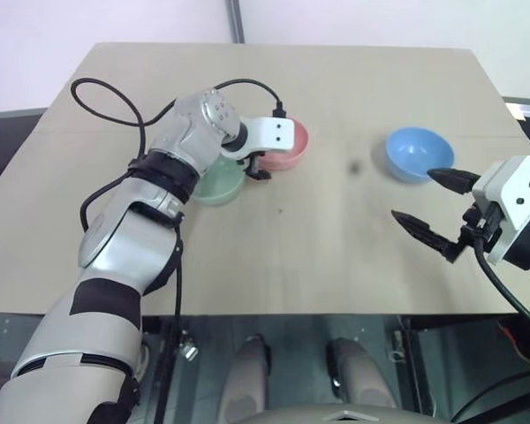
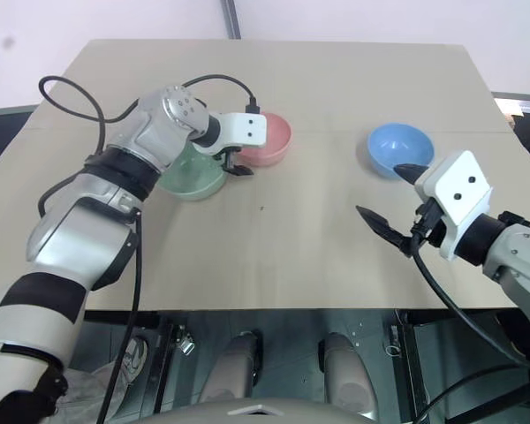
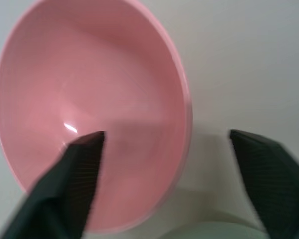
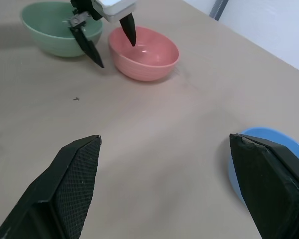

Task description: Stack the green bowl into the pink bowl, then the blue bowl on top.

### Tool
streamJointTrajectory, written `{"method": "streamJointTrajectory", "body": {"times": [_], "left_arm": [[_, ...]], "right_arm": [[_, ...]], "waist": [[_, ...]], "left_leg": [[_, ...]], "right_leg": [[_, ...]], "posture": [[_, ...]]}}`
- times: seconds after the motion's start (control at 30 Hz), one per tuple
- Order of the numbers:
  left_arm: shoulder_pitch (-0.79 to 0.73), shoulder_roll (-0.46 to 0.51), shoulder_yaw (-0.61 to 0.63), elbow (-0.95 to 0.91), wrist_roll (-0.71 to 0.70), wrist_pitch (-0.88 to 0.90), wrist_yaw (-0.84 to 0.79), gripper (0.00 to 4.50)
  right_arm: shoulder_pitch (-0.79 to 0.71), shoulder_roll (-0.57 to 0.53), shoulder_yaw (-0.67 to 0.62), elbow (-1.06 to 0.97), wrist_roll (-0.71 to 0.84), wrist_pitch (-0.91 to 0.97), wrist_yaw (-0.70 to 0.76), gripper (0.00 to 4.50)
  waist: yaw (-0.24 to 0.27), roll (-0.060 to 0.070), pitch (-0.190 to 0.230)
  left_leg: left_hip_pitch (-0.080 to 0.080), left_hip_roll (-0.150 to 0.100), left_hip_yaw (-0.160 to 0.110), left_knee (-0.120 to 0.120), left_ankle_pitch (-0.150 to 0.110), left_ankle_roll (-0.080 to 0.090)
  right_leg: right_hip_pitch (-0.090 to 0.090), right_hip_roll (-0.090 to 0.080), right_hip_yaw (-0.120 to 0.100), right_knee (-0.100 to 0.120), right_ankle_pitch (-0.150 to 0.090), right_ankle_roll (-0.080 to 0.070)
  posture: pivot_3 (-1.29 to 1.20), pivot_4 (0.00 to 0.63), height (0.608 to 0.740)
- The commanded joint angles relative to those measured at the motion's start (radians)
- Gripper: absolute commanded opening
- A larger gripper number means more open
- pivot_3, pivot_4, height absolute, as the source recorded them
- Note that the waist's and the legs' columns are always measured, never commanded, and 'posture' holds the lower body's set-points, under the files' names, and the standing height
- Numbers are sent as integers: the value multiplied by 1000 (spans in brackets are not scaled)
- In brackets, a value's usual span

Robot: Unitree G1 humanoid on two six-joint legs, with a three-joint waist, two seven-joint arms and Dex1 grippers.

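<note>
The pink bowl (image 1: 293,155) stands mid-table, and the green bowl (image 1: 219,184) sits close beside it on its left, partly hidden by my left arm. My left gripper (image 4: 116,53) is open and points down over the pink bowl's near rim. One finger is inside the bowl; the other is outside, between the two bowls. Nothing is clamped between the fingers. The blue bowl (image 1: 418,153) stands alone to the right. My right gripper (image 1: 414,193) hovers open and empty just in front of the blue bowl.
The tan table (image 1: 336,265) has bare surface between the pink and blue bowls, with a small dark speck (image 1: 354,166) on it. A black cable (image 1: 106,97) loops over the table behind my left arm. The table's front edge is close below both arms.
</note>
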Motion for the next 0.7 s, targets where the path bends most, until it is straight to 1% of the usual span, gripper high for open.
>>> {"method": "streamJointTrajectory", "body": {"times": [0.03,0.07,0.1,0.13,0.17,0.2,0.23,0.33,0.4,0.53,0.6,0.7], "left_arm": [[-32,7,41,-8,12,-28,-12,2341],[-27,8,45,-18,12,-28,-23,1853],[-21,9,49,-33,10,-30,-33,1575],[-16,11,51,-54,7,-32,-50,1032],[-12,14,54,-70,2,-34,-67,672],[-10,17,60,-78,-3,-39,-80,214],[-8,19,68,-94,-9,-42,-95,87],[40,47,109,-223,-85,-52,-195,87],[100,98,126,-362,-140,-39,-297,87],[209,224,150,-600,-208,-34,-430,87],[248,273,152,-675,-231,-44,-450,87],[303,335,140,-774,-309,-14,-451,87]], "right_arm": [[-15,-17,4,-10,-2,-33,-11,4500],[-14,-19,6,-8,-5,-37,-11,4500],[-14,-20,6,-6,-5,-39,-12,4500],[-13,-22,2,0,-7,-45,-8,4500],[-15,-23,1,6,-8,-48,-5,4500],[-18,-25,5,9,-9,-50,-6,4500],[-15,-28,7,17,-14,-61,-1,4500],[-16,-38,26,46,-35,-96,9,4500],[-27,-38,40,58,-40,-112,8,4500],[-33,-42,61,84,-54,-146,20,4500],[-37,-39,72,95,-59,-159,23,4500],[-42,-35,88,111,-68,-178,28,4500]], "waist": [[0,0,0],[0,0,0],[0,0,0],[0,0,0],[0,0,0],[0,0,0],[0,0,0],[-1,0,0],[-4,0,0],[-12,0,0],[-10,0,0],[-1,0,0]], "left_leg": [[0,0,0,0,0,0],[0,0,0,0,0,0],[0,0,0,0,0,0],[0,0,0,0,0,0],[0,0,0,0,0,0],[0,0,0,0,0,0],[0,0,0,0,0,0],[0,0,0,0,0,0],[0,0,0,0,0,0],[1,1,0,0,0,0],[1,1,0,0,0,0],[0,1,0,4,0,0]], "right_leg": [[0,0,0,0,0,0],[0,0,0,0,0,0],[0,0,0,0,0,0],[0,0,0,0,0,0],[0,0,0,0,0,0],[0,0,0,0,0,0],[0,0,0,0,0,0],[0,0,0,0,0,0],[0,0,0,0,0,0],[0,0,0,2,0,0],[0,0,0,2,0,0],[0,0,0,5,0,0]], "posture": [[0,150,740],[0,150,740],[0,150,740],[0,150,740],[0,150,740],[0,150,740],[0,150,740],[0,150,740],[0,150,740],[0,150,740],[0,150,740],[0,150,740]]}}
